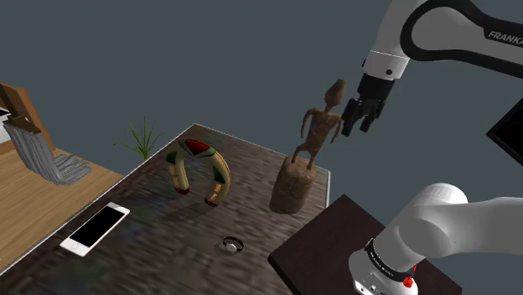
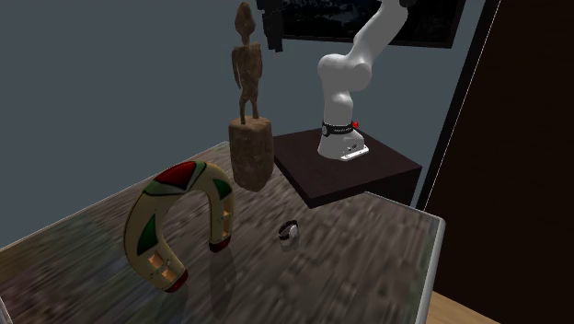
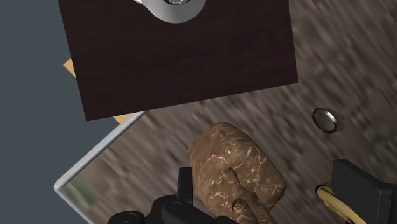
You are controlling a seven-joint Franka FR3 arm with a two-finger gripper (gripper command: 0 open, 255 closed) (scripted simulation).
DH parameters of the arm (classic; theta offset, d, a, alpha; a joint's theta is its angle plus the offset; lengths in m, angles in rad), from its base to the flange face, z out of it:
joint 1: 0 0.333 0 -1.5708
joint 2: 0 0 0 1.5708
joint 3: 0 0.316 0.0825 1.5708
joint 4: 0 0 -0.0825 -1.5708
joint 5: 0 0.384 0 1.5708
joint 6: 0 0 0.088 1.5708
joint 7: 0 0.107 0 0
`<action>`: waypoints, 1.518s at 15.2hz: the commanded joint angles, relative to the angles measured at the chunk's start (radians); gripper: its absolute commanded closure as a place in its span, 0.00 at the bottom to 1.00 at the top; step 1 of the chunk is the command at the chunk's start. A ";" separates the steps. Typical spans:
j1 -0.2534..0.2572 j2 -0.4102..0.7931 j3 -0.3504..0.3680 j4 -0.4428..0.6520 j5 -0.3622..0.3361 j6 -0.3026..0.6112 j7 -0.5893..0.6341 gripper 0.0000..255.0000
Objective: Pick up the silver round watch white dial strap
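Watch (image 1: 232,245) is lying flat on the dark wood-grain desk (image 1: 168,243), out in the open. In the shoulder view it's between the white smartphone (image 1: 95,228) on that view's left and the dark box stand (image 1: 327,243) on its right. It has a small round silver case with a pale face. It's honestly too tiny to make out much of the strap. Nothing is touching it.

Fingers (image 1: 347,117) are way up in the air on the end of the white arm (image 1: 453,33). They're about level with the head of the carved wooden figure (image 1: 312,134), just to the shoulder view's right of it and not in contact. In the wrist view the two black fingers stand clearly apart with nothing gripped. They look straight down over the figure and its chunky block base, and the watch shows far below on the desk, off to one side of that base.

Other stuff on the desk: a horseshoe-shaped arch ornament (image 1: 199,172), cream with red and green patches, standing on its two ends to the shoulder view's left of the figure. In the second exterior view the watch lies near one leg of the arch, apart from it, with the figure standing further back. A spiky green plant (image 1: 141,138) pokes up past the desk's far edge.
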 commanded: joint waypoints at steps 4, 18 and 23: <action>0.029 0.021 0.020 -0.073 0.027 0.099 -0.018 0.00; 0.207 0.293 0.112 -0.275 0.157 0.602 -0.112 0.00; 0.266 0.455 0.154 -0.284 0.208 0.787 -0.158 0.00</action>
